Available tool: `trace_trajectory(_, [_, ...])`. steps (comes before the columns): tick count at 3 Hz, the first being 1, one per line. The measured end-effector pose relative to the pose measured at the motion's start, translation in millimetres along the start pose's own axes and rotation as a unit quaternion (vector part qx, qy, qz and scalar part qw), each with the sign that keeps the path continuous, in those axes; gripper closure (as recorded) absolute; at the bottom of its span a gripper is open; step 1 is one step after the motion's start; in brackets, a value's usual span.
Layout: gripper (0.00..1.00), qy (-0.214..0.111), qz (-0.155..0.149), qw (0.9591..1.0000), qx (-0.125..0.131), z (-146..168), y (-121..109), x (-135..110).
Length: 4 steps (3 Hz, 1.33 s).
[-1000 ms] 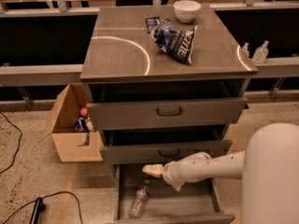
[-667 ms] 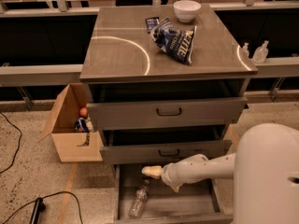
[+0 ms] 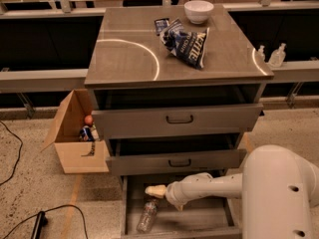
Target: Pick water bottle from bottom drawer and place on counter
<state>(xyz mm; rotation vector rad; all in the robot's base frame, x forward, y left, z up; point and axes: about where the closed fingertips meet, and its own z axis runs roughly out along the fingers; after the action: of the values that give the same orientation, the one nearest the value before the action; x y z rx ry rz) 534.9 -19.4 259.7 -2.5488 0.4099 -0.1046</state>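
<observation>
You are looking at the water bottle (image 3: 147,216) lying on its side on the grey floor of the bottom drawer (image 3: 204,222). It is small, clear and crinkled, and it is resting toward the drawer's left side, running roughly front to back with a slight slant. The bottom drawer is standing pulled out, showing you a wide flat floor and a low front panel. The end effector (image 3: 158,191) is hanging inside the drawer, just above the bottle's rear end; you cannot tell whether it is touching. The desk (image 3: 124,59) is sitting well above, a square brushed-metal top with a curved light mark glowing on its left half.
</observation>
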Motion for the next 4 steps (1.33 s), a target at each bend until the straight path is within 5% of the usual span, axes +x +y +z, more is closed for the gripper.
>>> trace_trajectory(2, [0.0, -0.031, -0.021, 0.999, 0.024, 54, -6, -11])
trace_trajectory(4, [0.0, -0.041, -0.036, 0.9985, 0.004, 96, -6, -18])
